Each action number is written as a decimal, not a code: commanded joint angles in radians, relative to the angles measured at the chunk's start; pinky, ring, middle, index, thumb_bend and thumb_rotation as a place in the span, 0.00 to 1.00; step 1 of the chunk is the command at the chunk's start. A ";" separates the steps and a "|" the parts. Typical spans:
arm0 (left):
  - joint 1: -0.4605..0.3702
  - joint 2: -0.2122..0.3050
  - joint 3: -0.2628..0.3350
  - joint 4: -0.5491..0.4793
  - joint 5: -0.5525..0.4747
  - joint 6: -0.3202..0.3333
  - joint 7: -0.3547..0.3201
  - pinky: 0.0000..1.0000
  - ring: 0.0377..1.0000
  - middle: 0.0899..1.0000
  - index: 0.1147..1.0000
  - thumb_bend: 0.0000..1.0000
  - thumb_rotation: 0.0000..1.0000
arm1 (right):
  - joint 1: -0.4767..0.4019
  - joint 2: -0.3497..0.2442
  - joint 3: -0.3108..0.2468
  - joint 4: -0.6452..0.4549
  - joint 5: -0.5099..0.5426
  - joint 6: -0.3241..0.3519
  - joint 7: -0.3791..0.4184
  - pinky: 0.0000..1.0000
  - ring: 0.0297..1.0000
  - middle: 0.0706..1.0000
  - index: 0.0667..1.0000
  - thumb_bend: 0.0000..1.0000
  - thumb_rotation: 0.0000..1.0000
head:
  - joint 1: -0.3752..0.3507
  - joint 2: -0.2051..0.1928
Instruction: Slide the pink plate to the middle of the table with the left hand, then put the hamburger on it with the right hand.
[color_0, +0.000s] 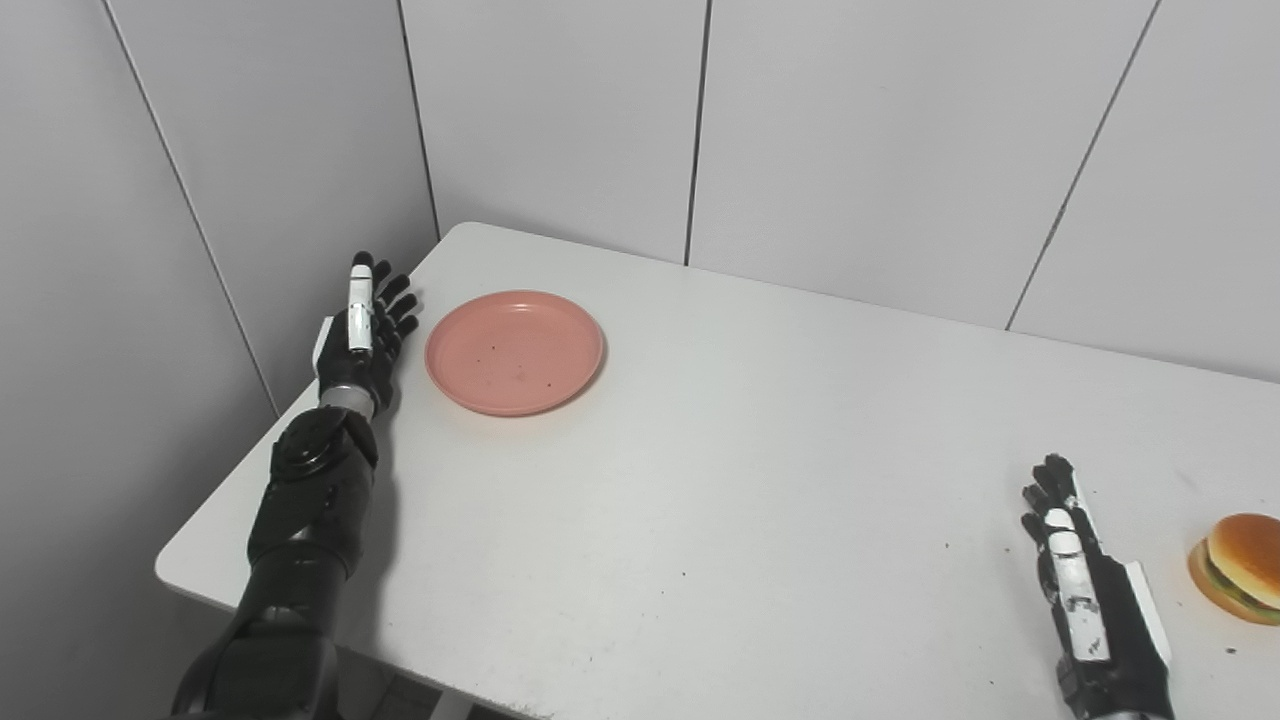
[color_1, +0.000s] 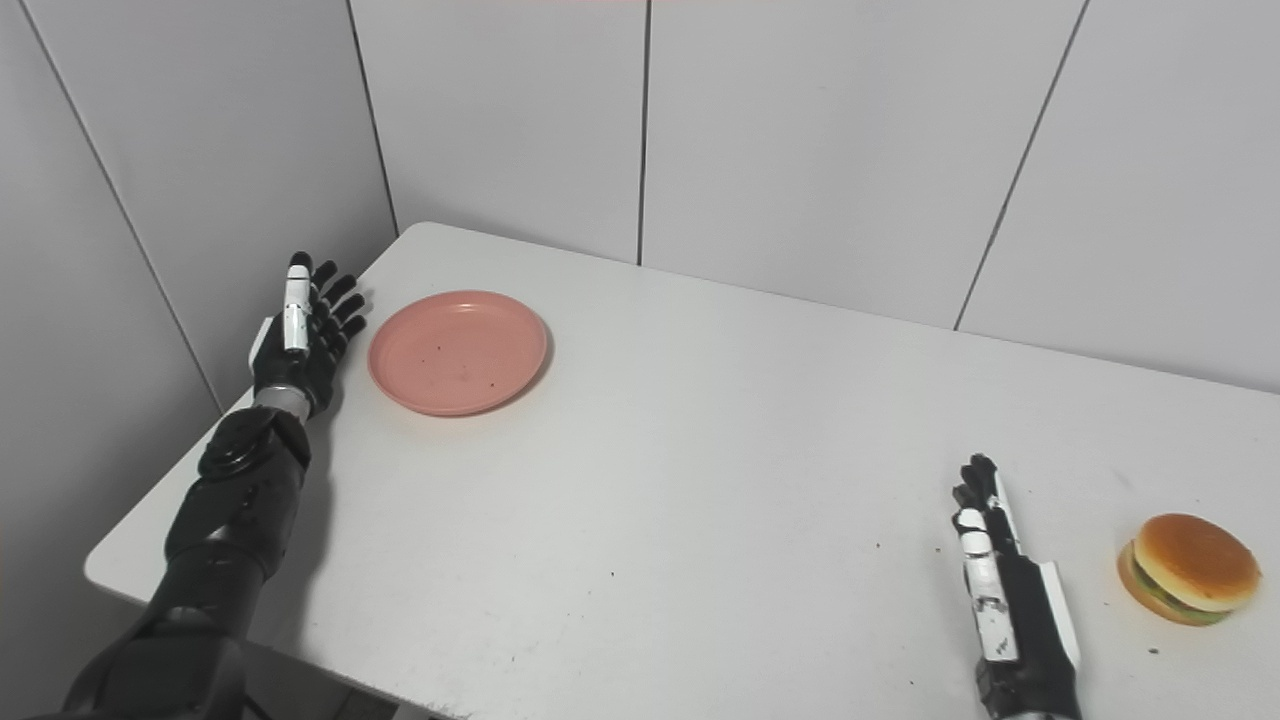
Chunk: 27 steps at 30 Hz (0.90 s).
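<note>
Left hand (color_0: 365, 335): fingers extended and spread, holding nothing, at the far-left table edge, just left of the round pink plastic plate (color_0: 514, 350); contact not evident. Plate sits far left on the white table (color_0: 720, 480), well away from the middle.

Right hand (color_1: 1005, 590): flat, fingers straight, empty, near right. Toy hamburger (color_1: 1190, 568) with tan bun and green lettuce lies just right of it, apart from it, close to the table's right side.

Risks, as judged: pushing high on the shallow rim could ride over or tip the plate; an off-centre push would spin it sideways. A careless right-hand approach could knock the hamburger further right.
</note>
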 joint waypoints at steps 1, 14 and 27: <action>-0.028 -0.010 -0.016 -0.002 0.001 -0.015 -0.024 0.95 0.91 0.91 0.90 0.56 1.00 | 0.039 0.009 0.003 0.044 -0.006 -0.028 -0.007 1.00 0.98 0.98 1.00 0.10 1.00 | -0.007 0.004; 0.003 -0.065 -0.056 -0.065 -0.002 0.028 -0.016 0.92 0.90 0.89 0.89 0.57 1.00 | 0.040 0.016 0.005 0.030 -0.002 -0.025 0.002 1.00 0.98 0.99 1.00 0.10 1.00 | -0.027 0.013; 0.005 -0.108 -0.047 -0.081 -0.053 0.063 -0.049 0.95 0.92 0.91 0.91 0.55 1.00 | 0.044 0.014 0.014 0.019 -0.021 -0.013 -0.003 1.00 0.98 0.99 1.00 0.14 1.00 | -0.040 0.023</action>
